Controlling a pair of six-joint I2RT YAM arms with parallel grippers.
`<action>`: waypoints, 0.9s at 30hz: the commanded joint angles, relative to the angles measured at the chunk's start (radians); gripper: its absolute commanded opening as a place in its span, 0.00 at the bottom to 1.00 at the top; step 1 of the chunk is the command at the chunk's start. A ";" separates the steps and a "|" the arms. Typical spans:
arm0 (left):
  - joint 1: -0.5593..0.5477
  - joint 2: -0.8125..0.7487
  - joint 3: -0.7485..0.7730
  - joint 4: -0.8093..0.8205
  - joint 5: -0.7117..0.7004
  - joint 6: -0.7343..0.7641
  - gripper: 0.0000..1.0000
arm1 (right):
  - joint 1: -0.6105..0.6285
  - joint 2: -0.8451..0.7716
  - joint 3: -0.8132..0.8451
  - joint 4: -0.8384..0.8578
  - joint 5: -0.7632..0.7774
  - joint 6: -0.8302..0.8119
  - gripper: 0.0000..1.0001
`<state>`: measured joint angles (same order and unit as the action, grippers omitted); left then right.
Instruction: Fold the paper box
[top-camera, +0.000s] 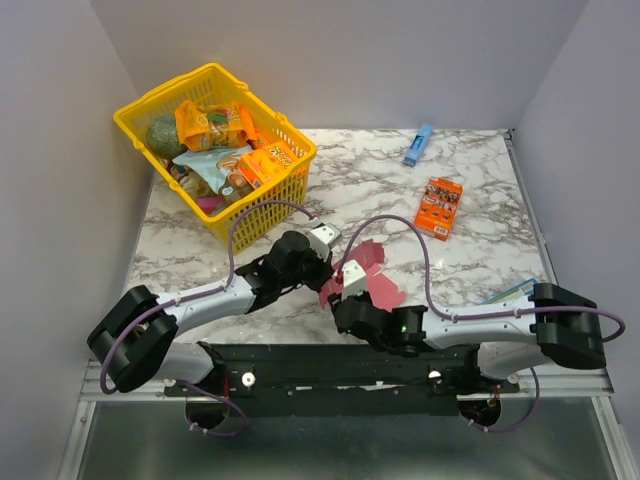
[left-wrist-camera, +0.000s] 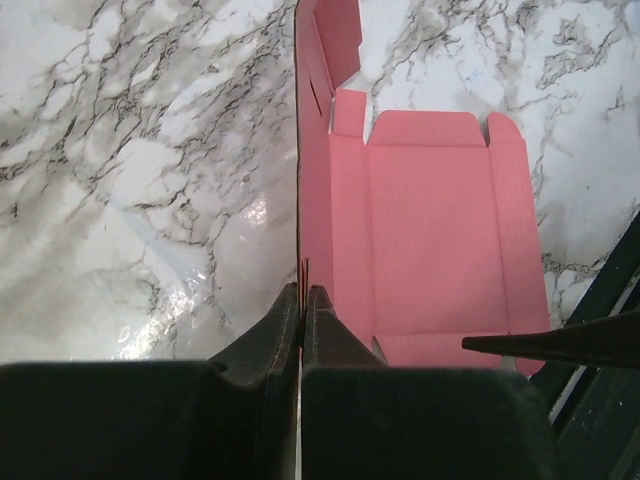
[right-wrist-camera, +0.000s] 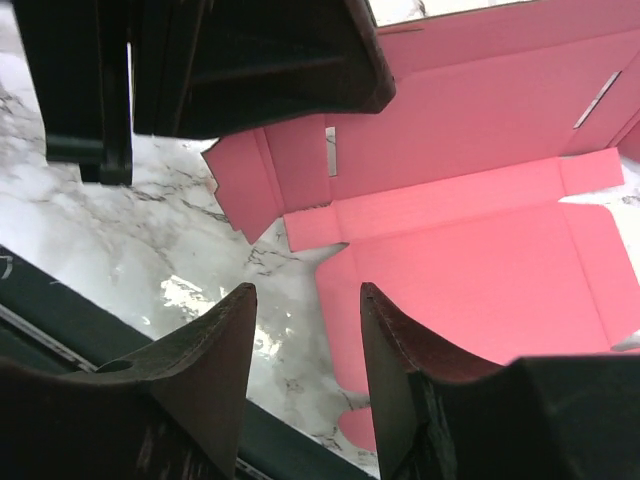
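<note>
At the far left corner of the marble counter (top-camera: 480, 250) stands a yellow basket (top-camera: 285, 170) heaped with snack packets. Near the middle of the near edge, the left gripper (left-wrist-camera: 302, 292) has its two fingers pressed together on a thin edge of the paper box (left-wrist-camera: 430, 240), so it has hold of the card. The pinched part is a side wall, standing upright and seen edge-on in the left wrist view. It runs straight away from the fingertips, and a slotted flap rises at its far end. Just right of that wall the main panel lies flat on the marble. Its long axis points the same way, away from the left fingers, with a scalloped flap at the far end and a narrow strip folded along its right side. From above, both wrists cover much of the pink sheet, and only pieces of it show between and beyond them. The right gripper (right-wrist-camera: 305, 300) hangs over the sheet's near corner with its jaws about halfway apart. Between them show only bare marble and the edge of the card, and they grip nothing. Further right, a slim blue box (top-camera: 418, 145) lies at the far edge. An orange printed box (top-camera: 438, 208) lies well apart from the pink card, towards the right edge.
</note>
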<state>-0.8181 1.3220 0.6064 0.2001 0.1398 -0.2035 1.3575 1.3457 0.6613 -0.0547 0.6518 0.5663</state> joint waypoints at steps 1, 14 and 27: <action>0.022 0.005 0.021 -0.074 0.078 -0.059 0.00 | 0.035 0.055 0.026 0.081 0.111 -0.074 0.53; 0.040 0.057 0.061 -0.110 0.141 -0.103 0.00 | 0.078 0.167 0.040 0.084 0.147 -0.091 0.66; 0.042 0.066 0.089 -0.143 0.156 -0.097 0.00 | 0.080 0.247 0.092 -0.071 0.201 -0.008 0.58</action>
<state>-0.7799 1.3796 0.6693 0.1154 0.2699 -0.3008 1.4281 1.5745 0.7345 -0.0578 0.7750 0.5068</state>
